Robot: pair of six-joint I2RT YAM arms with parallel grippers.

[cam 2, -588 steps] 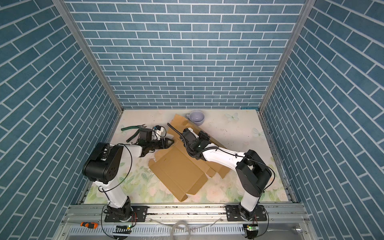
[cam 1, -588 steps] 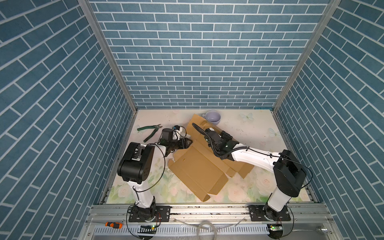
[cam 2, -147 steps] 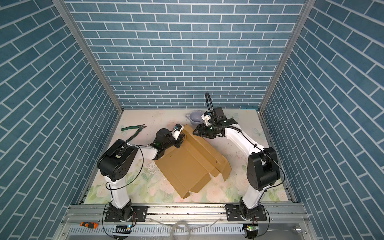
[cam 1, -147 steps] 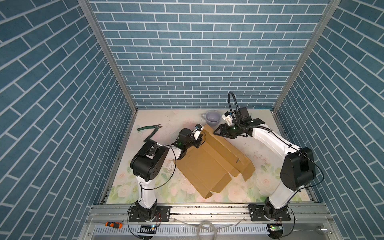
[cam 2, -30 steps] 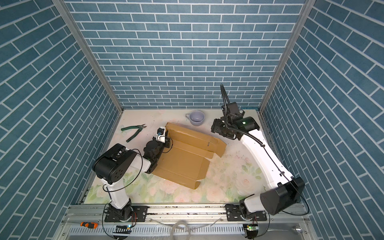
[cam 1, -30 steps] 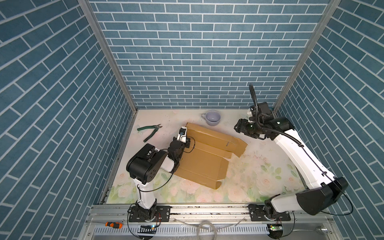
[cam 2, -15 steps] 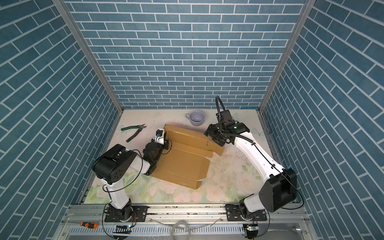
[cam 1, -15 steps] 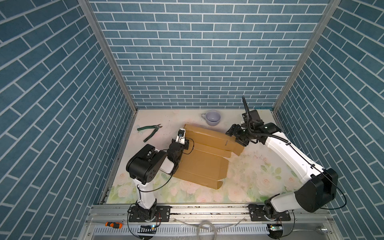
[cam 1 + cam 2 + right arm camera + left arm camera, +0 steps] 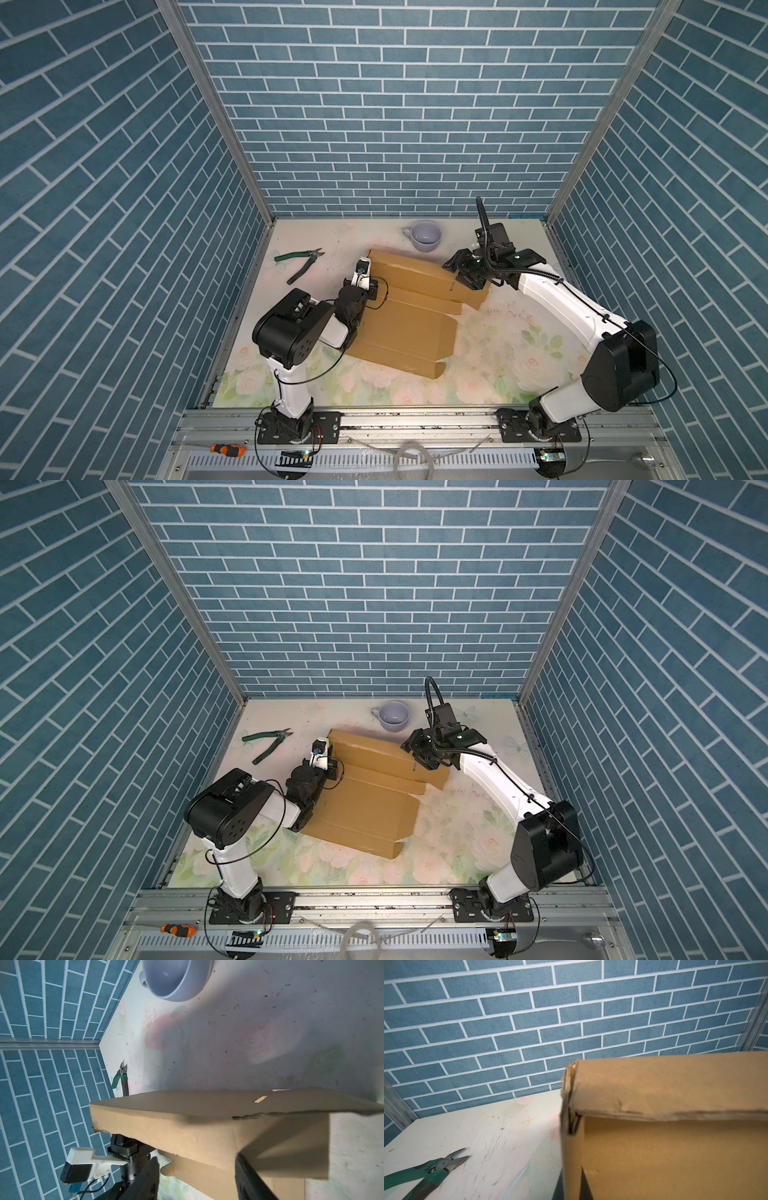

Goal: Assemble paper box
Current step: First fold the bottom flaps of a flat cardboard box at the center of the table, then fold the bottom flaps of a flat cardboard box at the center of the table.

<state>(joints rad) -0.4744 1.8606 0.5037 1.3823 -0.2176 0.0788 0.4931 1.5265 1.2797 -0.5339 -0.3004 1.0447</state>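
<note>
A plain brown corrugated cardboard paper box (image 9: 405,328), partly folded, lies near the middle of a pale floral tabletop (image 9: 519,357) enclosed by blue brick-pattern panels (image 9: 395,124). 1 long wall is raised along its far side. Both top views show the box (image 9: 365,812) between the 2 robot arms.

The left pincer (image 9: 368,291) sits at the box's left edge, close to the far-left corner. In the left wrist view this pincer (image 9: 572,1186) is clenched on a thin upright strip of the cardboard, with a dark jaw on either side of the strip.

The right pincer (image 9: 467,277) is at the far-right end of the raised wall. In the right wrist view its 2 black fingers (image 9: 145,1180) stand well apart, released, with the folded cardboard end showing in the gap between them. Whether either finger touches the cardboard cannot be told.

A lavender ceramic cup (image 9: 426,236) stands upright near the back panel, just beyond the box and apart from it. Green-handled cutting pliers (image 9: 301,264) lie on the tabletop to the left of the box. An orange-handled screwdriver (image 9: 226,449) lies below the metal rail (image 9: 415,419) at the front.
</note>
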